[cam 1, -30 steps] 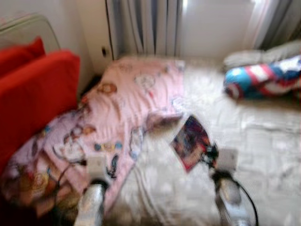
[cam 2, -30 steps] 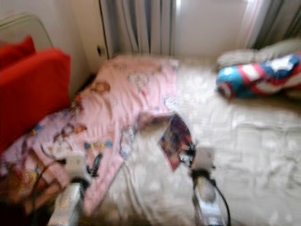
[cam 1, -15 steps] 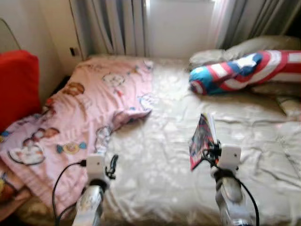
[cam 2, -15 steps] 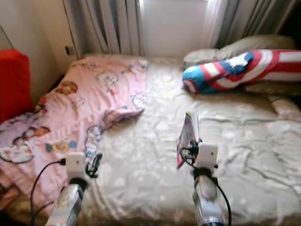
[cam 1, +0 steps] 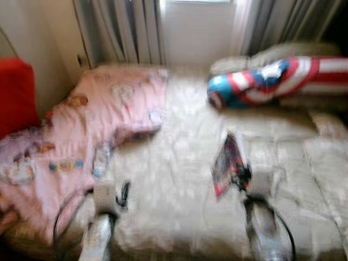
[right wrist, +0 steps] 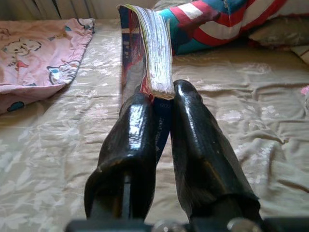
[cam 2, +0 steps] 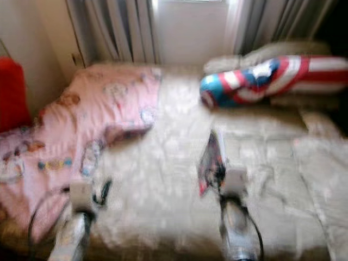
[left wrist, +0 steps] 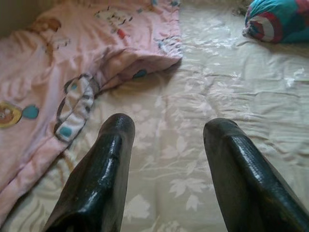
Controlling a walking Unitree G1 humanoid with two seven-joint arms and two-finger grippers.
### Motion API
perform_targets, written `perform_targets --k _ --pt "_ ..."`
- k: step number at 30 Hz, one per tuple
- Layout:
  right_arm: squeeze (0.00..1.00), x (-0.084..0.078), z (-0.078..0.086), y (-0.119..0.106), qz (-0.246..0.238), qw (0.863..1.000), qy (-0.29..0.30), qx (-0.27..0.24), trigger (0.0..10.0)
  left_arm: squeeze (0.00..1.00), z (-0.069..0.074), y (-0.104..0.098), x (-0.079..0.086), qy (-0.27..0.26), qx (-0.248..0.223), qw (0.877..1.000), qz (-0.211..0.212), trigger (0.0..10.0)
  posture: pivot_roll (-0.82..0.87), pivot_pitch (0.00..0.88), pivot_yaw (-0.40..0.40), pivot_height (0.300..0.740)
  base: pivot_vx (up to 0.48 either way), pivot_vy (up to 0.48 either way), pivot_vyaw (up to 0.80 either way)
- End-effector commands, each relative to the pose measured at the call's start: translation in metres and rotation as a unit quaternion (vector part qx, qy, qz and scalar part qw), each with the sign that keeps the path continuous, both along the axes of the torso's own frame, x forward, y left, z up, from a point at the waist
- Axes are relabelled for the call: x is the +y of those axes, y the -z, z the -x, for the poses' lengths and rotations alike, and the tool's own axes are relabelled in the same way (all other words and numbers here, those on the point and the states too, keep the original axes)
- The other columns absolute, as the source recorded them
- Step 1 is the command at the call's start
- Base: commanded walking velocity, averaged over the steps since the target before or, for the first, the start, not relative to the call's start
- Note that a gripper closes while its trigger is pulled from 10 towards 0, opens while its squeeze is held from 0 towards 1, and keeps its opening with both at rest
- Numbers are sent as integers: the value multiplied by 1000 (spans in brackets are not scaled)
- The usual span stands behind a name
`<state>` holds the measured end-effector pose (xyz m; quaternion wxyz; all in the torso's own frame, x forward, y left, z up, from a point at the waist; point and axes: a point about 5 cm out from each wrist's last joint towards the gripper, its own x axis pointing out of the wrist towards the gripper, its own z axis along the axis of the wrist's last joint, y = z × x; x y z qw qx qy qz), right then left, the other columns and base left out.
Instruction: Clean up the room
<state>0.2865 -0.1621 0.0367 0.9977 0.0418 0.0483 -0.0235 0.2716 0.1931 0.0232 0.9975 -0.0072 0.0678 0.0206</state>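
My right gripper (right wrist: 155, 104) is shut on a colourful book (right wrist: 147, 53), held upright above the beige bed sheet (cam 1: 179, 163); in the eye views the book (cam 1: 225, 163) stands just ahead of the right gripper (cam 1: 242, 176). My left gripper (left wrist: 166, 130) is open with nothing between its fingers, hovering over the sheet beside the edge of the pink cartoon blanket (left wrist: 58, 58). In the left eye view the left gripper (cam 1: 122, 193) is low at the bed's near edge.
A red, white and blue striped cushion (cam 1: 255, 81) lies by pale pillows (cam 1: 283, 54) at the bed's far right. The pink blanket (cam 1: 92, 119) covers the left side. A red chair (cam 1: 13, 92) stands at far left. Curtains (cam 1: 125, 27) and a window are behind.
The camera has swung right, and is still moving, with the view now blurred. The book stays gripped in my right gripper. The left gripper stays open.
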Motion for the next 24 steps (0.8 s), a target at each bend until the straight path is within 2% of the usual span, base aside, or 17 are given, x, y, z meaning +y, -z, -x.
perform_targets --k 1,17,24 --pt "0 -8 -4 -9 6 1000 13 -22 10000 0 0 2 -8 8 3 1000 10 10000 -9 9 -21 740 0 -322 0" --pt "0 -8 -1 -6 4 1000 13 -16 10000 0 1 3 -8 9 5 1000 9 10000 -10 32 -17 740 0 -323 0" --pt "0 -7 -1 -5 2 1000 10 -13 10000 0 3 4 -9 11 8 1000 12 10000 -13 31 -18 740 0 0 0"
